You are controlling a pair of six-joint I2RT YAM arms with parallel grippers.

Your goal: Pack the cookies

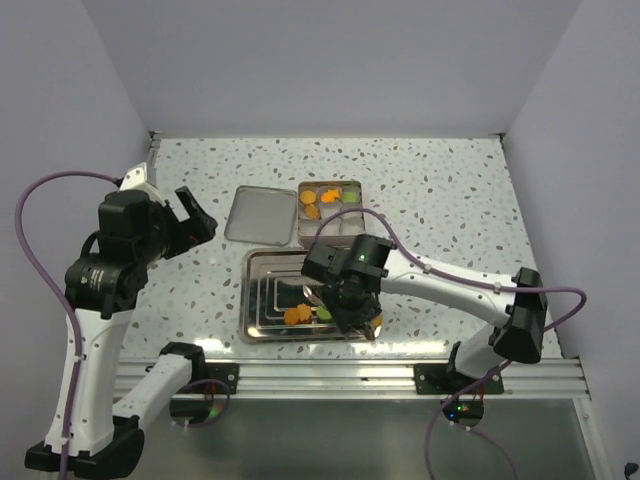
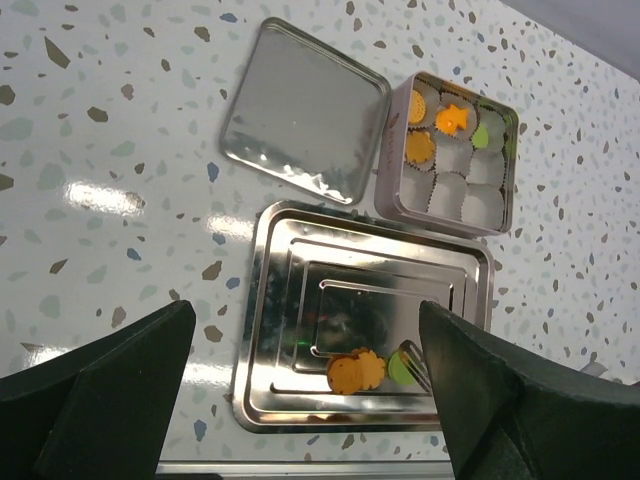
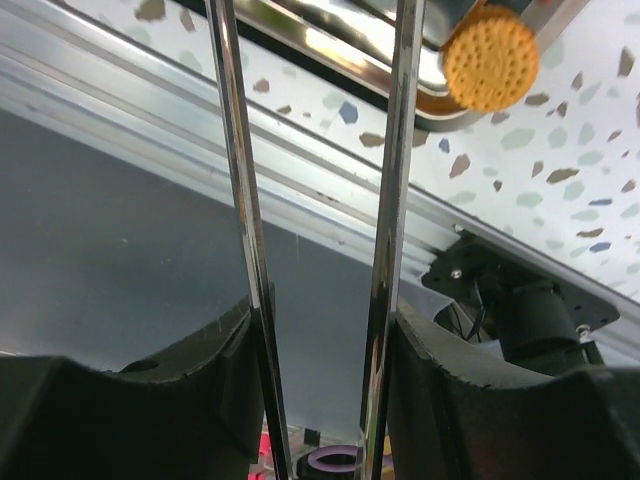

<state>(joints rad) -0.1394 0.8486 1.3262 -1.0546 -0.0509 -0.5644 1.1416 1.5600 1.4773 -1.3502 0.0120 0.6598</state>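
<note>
Furthest left, the left pincer (image 1: 197,222) hangs above the speckled bench (image 1: 450,190) with its jaws spread wide and nothing between them, parked clear so the other arm has the working area to itself. Next comes the flat square silver lid (image 2: 300,110), laid aside on the bench so the square silver tin (image 2: 388,160) beside it is open for filling. Some of its white paper cups (image 2: 465,200) already hold orange cookies (image 2: 420,148) and a green cookie (image 2: 482,135). Nearer the arms lies the rectangular steel tray (image 2: 290,300), which seems to serve as the supply: a pair of orange scalloped cookies (image 2: 355,373) and a green disc (image 2: 402,370) lie by its near edge. Over the tray's near right corner, the right pincer (image 3: 320,340) is closed on long metal tongs (image 3: 388,200), a thin tool suited to such flat pieces. A round orange biscuit (image 3: 490,58) shows at that corner just beside one blade, not between the two, and I cannot tell whether it is gripped.
</note>
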